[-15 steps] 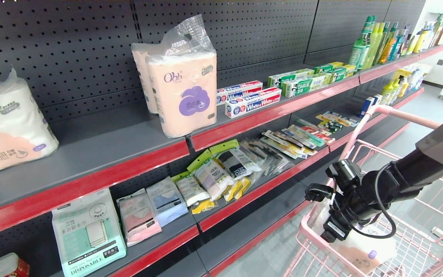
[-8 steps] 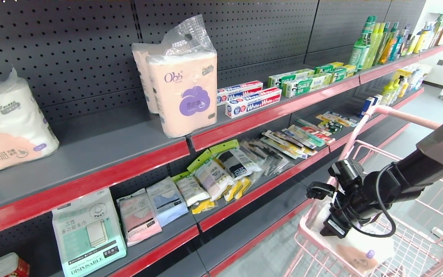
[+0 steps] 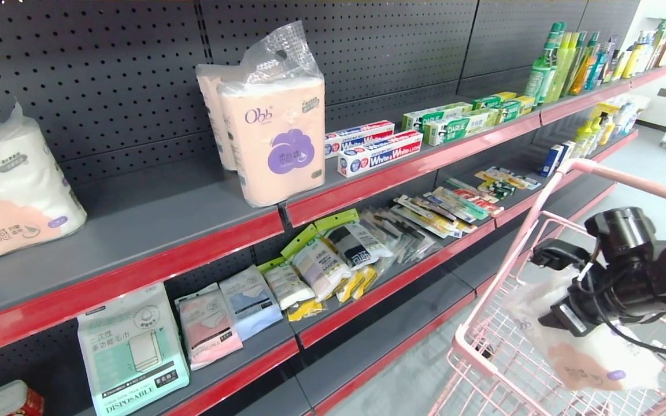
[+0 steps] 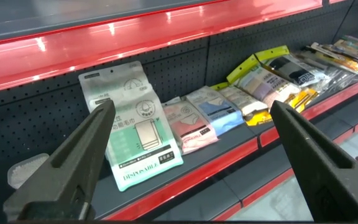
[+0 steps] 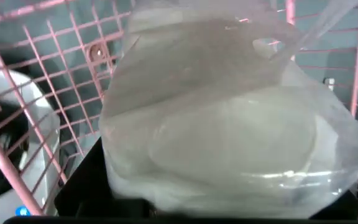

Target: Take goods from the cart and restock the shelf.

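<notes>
The right jaws grip a white tissue pack (image 3: 599,353) by its body, its pink-and-purple label hanging below them over the pink cart (image 3: 465,346), while the left jaws gape before a lower shelf (image 4: 191,177).

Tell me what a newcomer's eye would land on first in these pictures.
The tall peach pack of toilet rolls stands out first, upright near the front edge of the top shelf. On the right, the right gripper holds a white tissue pack in clear wrap over the pink cart.
</notes>
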Tool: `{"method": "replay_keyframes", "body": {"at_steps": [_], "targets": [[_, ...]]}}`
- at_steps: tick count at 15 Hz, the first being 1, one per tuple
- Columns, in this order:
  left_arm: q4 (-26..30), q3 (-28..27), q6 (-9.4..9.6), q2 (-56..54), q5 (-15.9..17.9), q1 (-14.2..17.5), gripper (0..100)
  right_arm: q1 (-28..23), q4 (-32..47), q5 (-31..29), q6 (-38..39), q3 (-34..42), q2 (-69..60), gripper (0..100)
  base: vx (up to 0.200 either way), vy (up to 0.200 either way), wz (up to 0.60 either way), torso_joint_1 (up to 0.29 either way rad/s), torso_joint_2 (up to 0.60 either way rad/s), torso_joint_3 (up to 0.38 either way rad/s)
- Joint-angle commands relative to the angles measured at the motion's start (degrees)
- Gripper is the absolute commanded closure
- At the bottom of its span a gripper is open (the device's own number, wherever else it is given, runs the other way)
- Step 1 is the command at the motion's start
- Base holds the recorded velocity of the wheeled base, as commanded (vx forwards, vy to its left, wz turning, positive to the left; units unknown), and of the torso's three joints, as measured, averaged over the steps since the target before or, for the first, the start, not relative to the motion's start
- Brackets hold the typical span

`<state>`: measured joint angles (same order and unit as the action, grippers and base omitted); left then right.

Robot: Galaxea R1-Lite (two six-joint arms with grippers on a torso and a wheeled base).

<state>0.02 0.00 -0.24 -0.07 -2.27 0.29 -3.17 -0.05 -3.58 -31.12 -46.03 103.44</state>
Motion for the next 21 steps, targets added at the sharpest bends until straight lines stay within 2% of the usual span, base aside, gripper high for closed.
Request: {"method": "replay_keyframes", "body": {"at_steps": [1,5,9,13,21], "targets": [[0.06,0.0,-0.02,0.07,-0.02,-0.03,0,-1.66,-2.59,-0.28,4.67,0.94,-10.62,100,0.0,0.0,0.0,0.0,0.0,0.0],[-0.02,0.0,-0.02,0.07,-0.02,0.06,0,-1.75,-6.46,-0.28,6.51,5.87,-24.25,100,0.0,0.0,0.0,0.0,0.0,0.0],[0.06,0.0,-0.02,0.07,-0.02,-0.03,0,-2.63,-6.54,-0.28,11.17,9.12,-35.41,100,0.0,0.0,0.0,0.0,0.0,0.0],[-0.02,0.0,-0.02,0.07,-0.11,0.06,0,-6.23,-6.46,3.41,11.52,14.04,-50.61,100,0.0,0.0,0.0,0.0,0.0,0.0],[-0.02,0.0,-0.02,0.07,-0.02,-0.03,0,-11.86,-5.84,3.06,13.54,16.94,-66.44,100,0.0,0.0,0.0,0.0,0.0,0.0]]}}
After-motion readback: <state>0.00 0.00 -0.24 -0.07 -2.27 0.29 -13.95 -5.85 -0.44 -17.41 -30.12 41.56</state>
